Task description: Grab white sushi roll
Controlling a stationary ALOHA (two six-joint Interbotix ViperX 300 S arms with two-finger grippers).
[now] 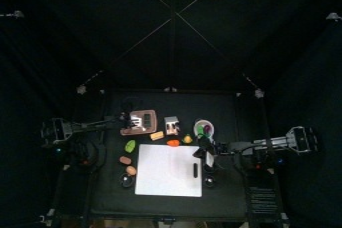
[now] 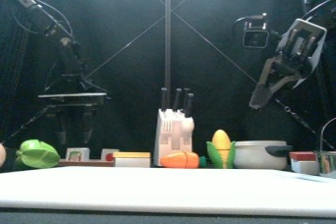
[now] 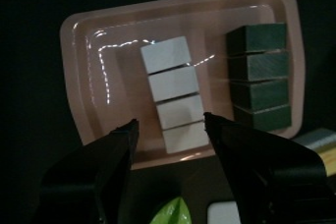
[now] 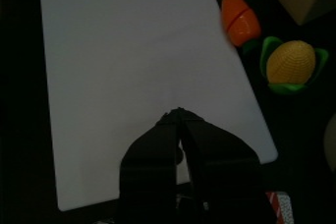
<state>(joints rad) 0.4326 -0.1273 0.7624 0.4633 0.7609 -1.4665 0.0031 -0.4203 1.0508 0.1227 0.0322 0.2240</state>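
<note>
My left pincer hangs over the pink tray at the left rear part of the table, with its jaws spread wide. The white sushi roll lies straight ahead of the gap between my two jaws, on the tray floor, a row of four white blocks set end to end. Its near end sits just between my jaw tips as my wrist camera sees it, but whether I touch it I cannot tell; nothing is held. Just beside the white roll, apart from it by a strip of bare tray, lies a dark sushi roll, also a row of blocks, running alongside it. A bit of green shows below the tray edge, too little of it to name.

In the middle of the table lies a white cutting board, its surface bare. Past its far edge stand a knife block, an orange vegetable and an ear of corn in green husk.

My right pincer rests over the far right part of the board, jaws closed tight together and holding nothing. It is well apart from the white roll, which lies on the other side of the table.
</note>
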